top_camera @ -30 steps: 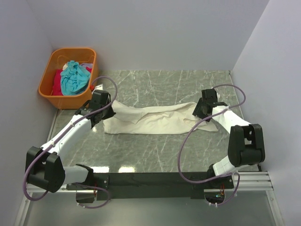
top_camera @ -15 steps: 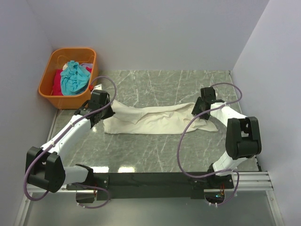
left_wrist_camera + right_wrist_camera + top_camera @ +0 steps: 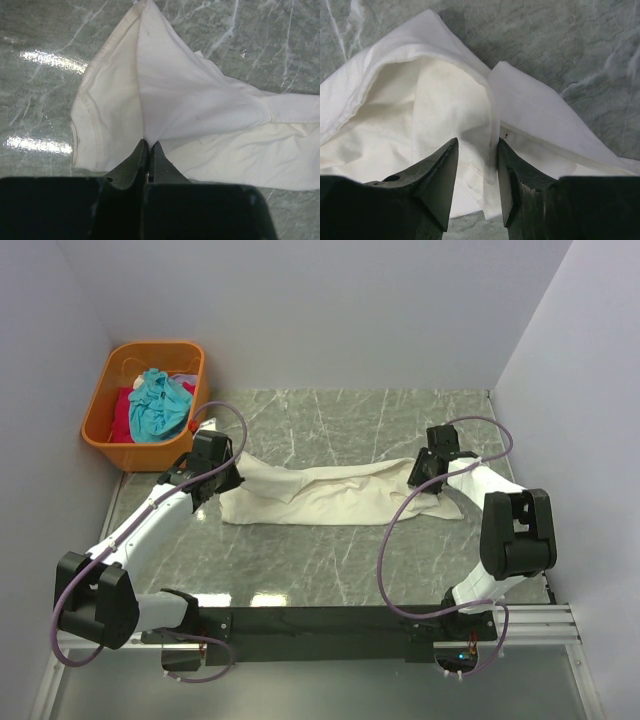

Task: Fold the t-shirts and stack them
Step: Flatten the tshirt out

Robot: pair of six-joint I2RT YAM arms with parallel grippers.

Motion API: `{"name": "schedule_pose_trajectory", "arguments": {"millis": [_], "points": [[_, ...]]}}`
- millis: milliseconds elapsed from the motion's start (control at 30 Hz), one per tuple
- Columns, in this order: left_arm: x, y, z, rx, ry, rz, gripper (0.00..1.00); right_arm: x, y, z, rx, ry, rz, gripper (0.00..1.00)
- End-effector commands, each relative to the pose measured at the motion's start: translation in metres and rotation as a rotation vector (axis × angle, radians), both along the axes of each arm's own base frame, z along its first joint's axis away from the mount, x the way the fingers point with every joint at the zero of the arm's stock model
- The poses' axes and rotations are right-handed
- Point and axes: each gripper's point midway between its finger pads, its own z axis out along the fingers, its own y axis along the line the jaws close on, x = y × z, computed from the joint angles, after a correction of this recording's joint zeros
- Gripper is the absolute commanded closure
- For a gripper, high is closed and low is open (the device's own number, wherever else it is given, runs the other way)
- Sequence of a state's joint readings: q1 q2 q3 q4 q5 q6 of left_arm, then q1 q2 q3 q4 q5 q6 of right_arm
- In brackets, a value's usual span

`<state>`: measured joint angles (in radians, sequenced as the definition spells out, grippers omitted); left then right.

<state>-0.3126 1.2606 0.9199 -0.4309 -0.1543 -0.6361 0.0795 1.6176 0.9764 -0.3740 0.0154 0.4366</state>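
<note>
A large cream t-shirt (image 3: 330, 492) lies stretched in a crumpled band across the marble table. My left gripper (image 3: 236, 473) is at its left end, shut on a pinched peak of the cloth (image 3: 149, 144). At the shirt's right end, my right gripper (image 3: 415, 478) stands open, its jaws straddling a hemmed fold of the cream fabric (image 3: 477, 142) without pressing it flat. A teal t-shirt (image 3: 158, 405) and a red one (image 3: 122, 422) lie bunched in the basket.
The orange plastic basket (image 3: 100, 400) sits at the back left corner against the wall. White walls close in the table on the left, back and right. Purple cables loop over both arms. Bare marble (image 3: 330, 560) runs between the shirt and the arm bases.
The right arm swung in and its gripper shifted slightly onto the shirt's right end, with the jaws narrowing around the fold. The left gripper and its hold are unchanged.
</note>
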Motion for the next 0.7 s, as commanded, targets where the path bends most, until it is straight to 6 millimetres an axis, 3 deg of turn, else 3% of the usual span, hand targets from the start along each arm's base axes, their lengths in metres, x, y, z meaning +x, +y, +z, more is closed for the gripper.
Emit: {"name": "schedule_pose_trajectory", "arguments": {"millis": [0, 167, 267, 300, 333, 433, 533, 567, 600, 633, 667], "points": [[0.003, 0.001, 0.011, -0.009, -0.045, -0.002, 0.99, 0.011, 0.001, 0.026, 0.014, -0.071, 0.006, 0.56], [0.004, 0.001, 0.011, -0.018, -0.048, 0.0, 0.99, 0.009, -0.003, 0.017, -0.005, -0.053, -0.009, 0.56], [0.005, 0.001, 0.012, -0.019, -0.053, 0.005, 0.99, 0.007, -0.008, 0.014, -0.027, -0.05, -0.024, 0.71], [0.005, 0.002, 0.013, -0.015, -0.056, 0.007, 0.99, 0.006, -0.009, 0.016, -0.035, -0.053, -0.029, 0.82], [0.006, 0.004, 0.014, -0.006, -0.058, 0.017, 0.99, 0.007, -0.011, 0.02, -0.044, -0.061, -0.034, 0.87], [0.013, 0.01, 0.031, -0.007, -0.097, 0.047, 0.99, 0.012, -0.019, 0.051, -0.078, -0.125, -0.061, 0.99], [0.026, 0.021, 0.056, -0.002, -0.145, 0.084, 0.99, 0.021, -0.032, 0.095, -0.135, -0.202, -0.098, 1.0], [0.034, 0.025, 0.084, -0.001, -0.19, 0.096, 0.99, 0.023, -0.036, 0.117, -0.157, -0.248, -0.105, 1.0], [0.04, 0.028, 0.098, 0.003, -0.215, 0.106, 0.99, 0.031, -0.042, 0.15, -0.183, -0.312, -0.125, 1.0], [0.051, 0.03, 0.134, -0.007, -0.281, 0.119, 0.99, 0.032, -0.046, 0.177, -0.198, -0.37, -0.133, 1.0], [0.055, 0.037, 0.15, 0.004, -0.302, 0.136, 0.99, 0.033, -0.05, 0.198, -0.228, -0.411, -0.125, 1.0]]}}
